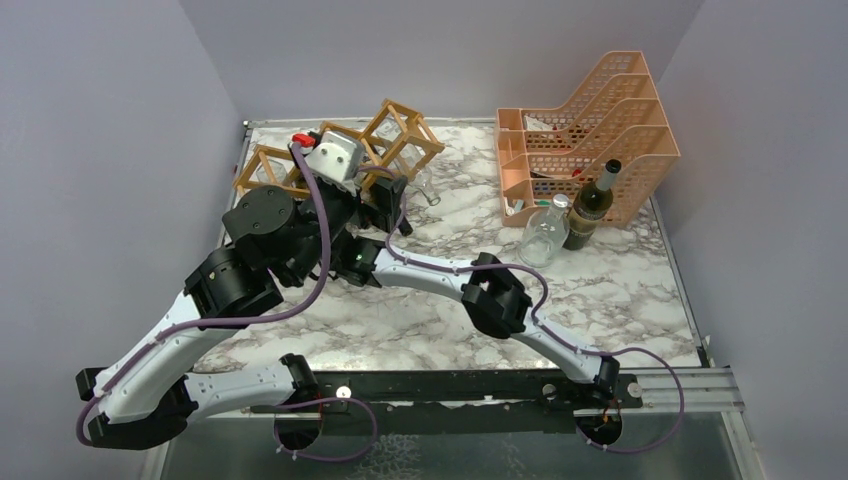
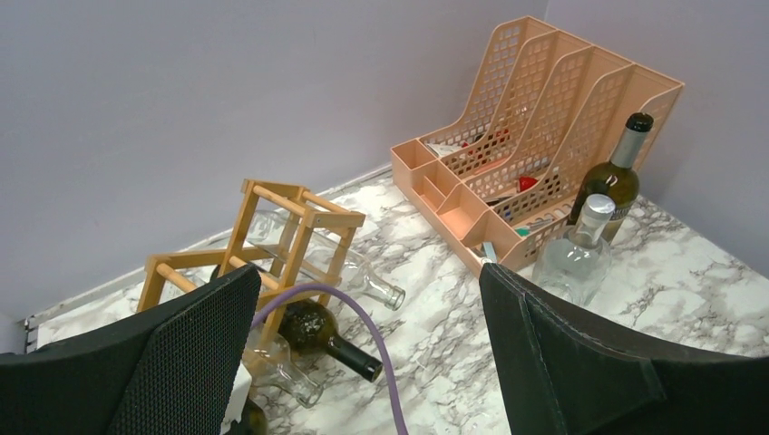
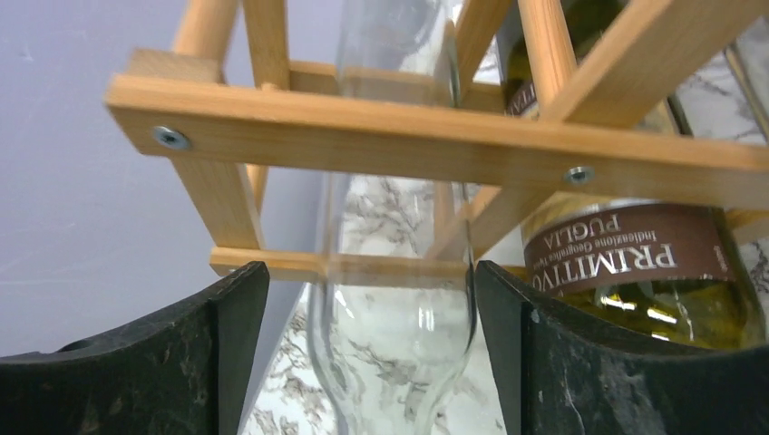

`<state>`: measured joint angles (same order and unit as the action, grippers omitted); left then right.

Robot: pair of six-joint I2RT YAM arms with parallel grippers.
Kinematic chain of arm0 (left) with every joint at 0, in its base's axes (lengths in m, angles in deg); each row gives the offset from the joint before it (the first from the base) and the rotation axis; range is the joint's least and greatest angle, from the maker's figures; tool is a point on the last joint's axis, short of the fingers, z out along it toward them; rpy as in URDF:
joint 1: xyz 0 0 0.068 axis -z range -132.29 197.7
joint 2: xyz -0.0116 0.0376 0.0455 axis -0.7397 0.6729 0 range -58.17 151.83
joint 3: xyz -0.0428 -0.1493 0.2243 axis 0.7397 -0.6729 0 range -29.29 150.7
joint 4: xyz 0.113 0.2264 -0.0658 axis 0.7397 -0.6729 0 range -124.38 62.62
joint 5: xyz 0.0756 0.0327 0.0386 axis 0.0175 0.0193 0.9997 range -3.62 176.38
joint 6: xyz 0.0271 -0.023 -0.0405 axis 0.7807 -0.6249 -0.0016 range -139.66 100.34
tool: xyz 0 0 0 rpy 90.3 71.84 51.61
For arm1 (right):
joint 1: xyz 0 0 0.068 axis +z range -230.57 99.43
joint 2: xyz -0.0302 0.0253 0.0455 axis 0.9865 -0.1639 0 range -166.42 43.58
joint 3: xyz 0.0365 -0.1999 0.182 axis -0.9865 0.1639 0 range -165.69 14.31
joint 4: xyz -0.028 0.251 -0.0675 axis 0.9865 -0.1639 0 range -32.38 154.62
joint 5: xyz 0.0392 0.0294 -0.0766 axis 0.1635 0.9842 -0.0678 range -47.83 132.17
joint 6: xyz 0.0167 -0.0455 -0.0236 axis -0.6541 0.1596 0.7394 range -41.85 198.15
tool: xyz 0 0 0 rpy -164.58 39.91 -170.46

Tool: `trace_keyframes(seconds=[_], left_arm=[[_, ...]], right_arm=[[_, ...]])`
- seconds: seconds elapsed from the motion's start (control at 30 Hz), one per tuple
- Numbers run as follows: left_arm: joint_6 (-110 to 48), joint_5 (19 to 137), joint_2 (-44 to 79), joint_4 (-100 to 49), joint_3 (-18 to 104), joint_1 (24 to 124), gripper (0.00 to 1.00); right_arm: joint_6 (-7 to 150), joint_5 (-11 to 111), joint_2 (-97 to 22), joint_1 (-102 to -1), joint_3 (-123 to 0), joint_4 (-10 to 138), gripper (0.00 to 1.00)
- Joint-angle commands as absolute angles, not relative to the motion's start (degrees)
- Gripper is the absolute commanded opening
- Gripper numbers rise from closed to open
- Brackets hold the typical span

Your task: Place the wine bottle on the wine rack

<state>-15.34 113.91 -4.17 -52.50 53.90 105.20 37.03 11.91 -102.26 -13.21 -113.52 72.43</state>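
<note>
The wooden wine rack (image 1: 385,135) stands at the back left. It also shows in the left wrist view (image 2: 290,227). Several bottles lie in it: a clear bottle (image 2: 367,279), a dark bottle (image 2: 322,333) and another clear one (image 2: 277,367). My right gripper (image 3: 372,299) is open at the rack, its jaws either side of a clear bottle (image 3: 394,317). The right finger (image 3: 544,362) touches the glass and the left finger stands apart. A labelled wine bottle (image 3: 635,263) lies beside it in the rack. My left gripper (image 2: 363,362) is open and empty above the rack. A green wine bottle (image 1: 594,205) stands by the organiser.
A peach plastic mesh organiser (image 1: 590,135) stands at the back right. A clear bottle (image 1: 545,232) stands upright next to the green one. Purple walls close in the back and both sides. A purple cable (image 2: 363,317) hangs across the left wrist view.
</note>
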Motion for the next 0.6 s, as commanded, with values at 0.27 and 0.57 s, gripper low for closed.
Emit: trace_keyframes(seconds=[0.27, 0.57], left_arm=[[-13.8, 114.01, -3.97, -54.35, 59.64, 105.36, 0.98], [-14.1, 112.21, -2.66, -54.26, 66.24, 105.41, 0.98]], right_arm=[[39.51, 11.72, -97.31, -13.68, -111.28, 77.72, 0.9], [40.38, 13.53, -84.78, -13.76, -97.93, 81.86, 0.91]])
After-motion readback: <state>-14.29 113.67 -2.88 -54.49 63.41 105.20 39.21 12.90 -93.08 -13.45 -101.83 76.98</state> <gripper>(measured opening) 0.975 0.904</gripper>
